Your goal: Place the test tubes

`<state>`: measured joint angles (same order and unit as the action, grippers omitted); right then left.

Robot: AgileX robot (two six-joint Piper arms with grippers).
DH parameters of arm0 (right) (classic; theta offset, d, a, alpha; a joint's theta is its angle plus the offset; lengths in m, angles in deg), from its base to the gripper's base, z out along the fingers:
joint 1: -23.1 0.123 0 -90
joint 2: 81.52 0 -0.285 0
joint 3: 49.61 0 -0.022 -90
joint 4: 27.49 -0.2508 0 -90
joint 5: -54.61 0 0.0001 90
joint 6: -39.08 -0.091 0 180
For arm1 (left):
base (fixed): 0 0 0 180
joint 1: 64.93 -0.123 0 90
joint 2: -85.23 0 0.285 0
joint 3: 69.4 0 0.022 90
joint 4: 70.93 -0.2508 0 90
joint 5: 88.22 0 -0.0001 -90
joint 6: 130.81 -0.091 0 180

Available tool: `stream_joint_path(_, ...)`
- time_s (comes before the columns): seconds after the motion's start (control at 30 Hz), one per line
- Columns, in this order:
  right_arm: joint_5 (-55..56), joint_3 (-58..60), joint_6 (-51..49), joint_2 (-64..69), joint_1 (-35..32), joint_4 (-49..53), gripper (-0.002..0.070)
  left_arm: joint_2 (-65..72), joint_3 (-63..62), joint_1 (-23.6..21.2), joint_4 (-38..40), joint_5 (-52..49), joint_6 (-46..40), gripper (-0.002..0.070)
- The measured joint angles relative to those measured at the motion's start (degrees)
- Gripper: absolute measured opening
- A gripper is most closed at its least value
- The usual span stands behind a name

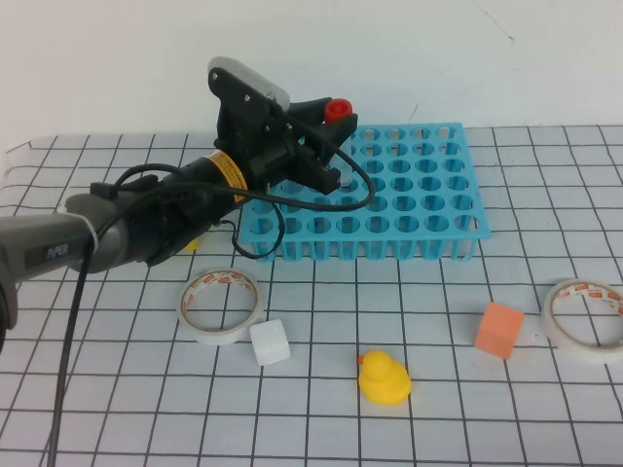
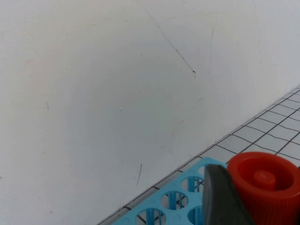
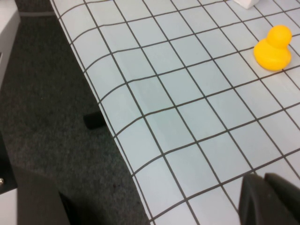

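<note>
A clear test tube with a red cap point(image 1: 339, 109) is held upright over the left part of the blue rack point(image 1: 428, 209), its lower end close above the holes. My left gripper point(image 1: 329, 146) is shut on the tube below the cap. The left wrist view shows the red cap point(image 2: 265, 187) against one dark finger point(image 2: 220, 199), with rack holes point(image 2: 174, 201) beneath. My right gripper point(image 3: 260, 180) is out of the high view; the right wrist view shows it shut and empty, low over the grid mat near the table's edge.
In front of the rack lie a tape roll point(image 1: 219, 306), a white cube point(image 1: 270, 342), a yellow duck point(image 1: 383, 377), an orange cube point(image 1: 498, 331) and a second tape roll point(image 1: 587, 319). The table edge point(image 3: 110, 126) drops to dark floor.
</note>
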<state>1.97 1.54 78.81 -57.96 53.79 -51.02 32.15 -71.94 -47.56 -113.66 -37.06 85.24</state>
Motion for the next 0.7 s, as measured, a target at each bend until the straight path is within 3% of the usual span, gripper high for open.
stream_joint_path(0.27, 0.0, 0.0, 0.0, 0.0, 0.0, 0.0, -0.0001, 0.0, -0.4, 2.8, 0.1, -2.4, -5.4, 0.0265)
stream_joint_path(0.7, 0.0, 0.0, 0.0, 0.0, 0.0, -0.1, -0.0001, -0.1, -0.6, 4.5, 11.7, -6.6, -8.4, 0.0265)
